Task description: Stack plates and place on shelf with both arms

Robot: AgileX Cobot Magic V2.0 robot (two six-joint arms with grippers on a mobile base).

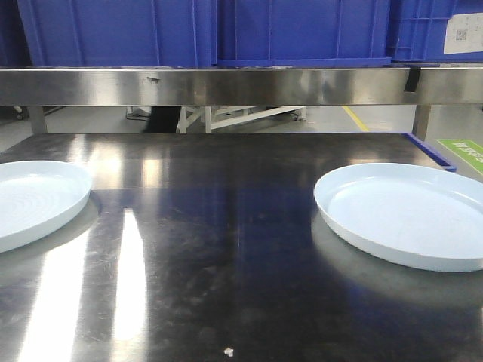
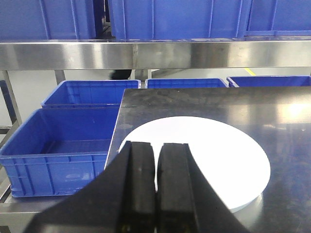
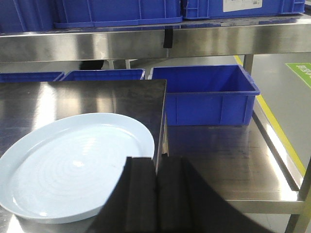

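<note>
Two pale blue-white plates lie flat on the steel table (image 1: 226,226). The left plate (image 1: 34,197) is at the table's left edge; it also shows in the left wrist view (image 2: 214,160). The right plate (image 1: 407,215) is at the right; it also shows in the right wrist view (image 3: 73,165). My left gripper (image 2: 156,145) is shut and empty, above the near left rim of the left plate. My right gripper (image 3: 156,162) is shut and empty, above the near right rim of the right plate by the table's edge. Neither arm shows in the front view.
A steel shelf (image 1: 226,84) crosses above the table's back, with blue bins (image 1: 302,30) on it. Blue crates (image 2: 63,145) stand on a lower level left of the table, and another blue crate (image 3: 204,94) stands on the lower level to the right.
</note>
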